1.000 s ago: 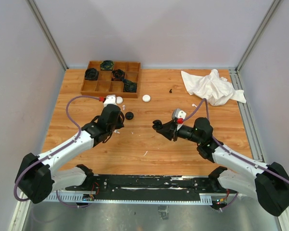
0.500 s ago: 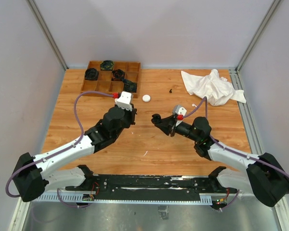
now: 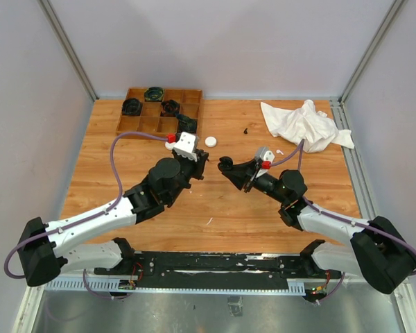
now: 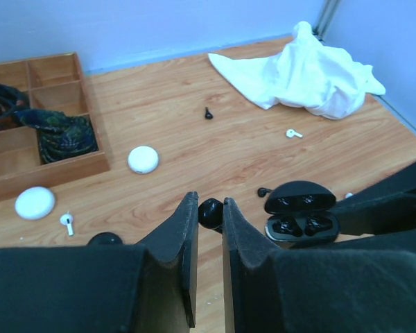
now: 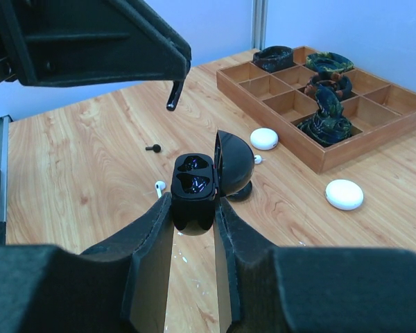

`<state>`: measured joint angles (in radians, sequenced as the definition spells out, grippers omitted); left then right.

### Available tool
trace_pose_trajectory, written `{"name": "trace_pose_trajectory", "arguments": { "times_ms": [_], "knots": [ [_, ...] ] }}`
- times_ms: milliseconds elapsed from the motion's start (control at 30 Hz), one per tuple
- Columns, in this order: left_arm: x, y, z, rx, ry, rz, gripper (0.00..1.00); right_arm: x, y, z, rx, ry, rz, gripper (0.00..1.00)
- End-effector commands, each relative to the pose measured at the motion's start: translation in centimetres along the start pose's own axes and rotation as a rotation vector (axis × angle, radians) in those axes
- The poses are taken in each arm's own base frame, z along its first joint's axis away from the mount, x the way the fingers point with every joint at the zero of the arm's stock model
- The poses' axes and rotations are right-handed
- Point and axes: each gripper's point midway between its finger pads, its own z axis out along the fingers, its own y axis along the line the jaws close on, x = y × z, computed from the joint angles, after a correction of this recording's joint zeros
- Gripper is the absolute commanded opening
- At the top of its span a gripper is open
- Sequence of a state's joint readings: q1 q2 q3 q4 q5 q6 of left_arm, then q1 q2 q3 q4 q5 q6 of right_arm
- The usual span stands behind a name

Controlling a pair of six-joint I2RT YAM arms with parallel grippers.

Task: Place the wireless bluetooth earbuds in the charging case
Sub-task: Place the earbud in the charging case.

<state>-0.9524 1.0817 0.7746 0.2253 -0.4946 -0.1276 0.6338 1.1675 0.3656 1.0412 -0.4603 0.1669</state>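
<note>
Wooden divided tray (image 3: 144, 125) back left, dark items (image 3: 132, 106) inside; white cloth (image 3: 301, 125) back right.

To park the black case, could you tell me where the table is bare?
Bare wood: left edge in front of the tray, and far edge between tray and white cloth. Crowded: mid-table, around left pincer, right pincer and white case.

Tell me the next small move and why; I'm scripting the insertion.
Probably ease the left gripper toward the right gripper until its black earbud hangs over the open case held there: the earbud is clamped but short of the case's sockets.
</note>
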Motion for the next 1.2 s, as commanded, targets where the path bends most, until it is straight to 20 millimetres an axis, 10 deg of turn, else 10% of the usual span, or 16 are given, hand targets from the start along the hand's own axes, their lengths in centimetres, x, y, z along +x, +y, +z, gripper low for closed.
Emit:
{"name": "trace_pose_trajectory", "arguments": {
  "times_ms": [0, 1167],
  "knots": [
    [-3.4, -2.1, -0.3, 0.058, -0.095, -0.049, 0.11, -1.6, 1.2, 0.3, -0.034, -0.076, 0.023, 0.01],
    [-1.3, -5.6, -1.3, 0.151, -0.098, 0.187, 0.11, -2.8, 2.8, 0.1, -0.151, -0.144, -0.169, 0.01]
  ]
}}
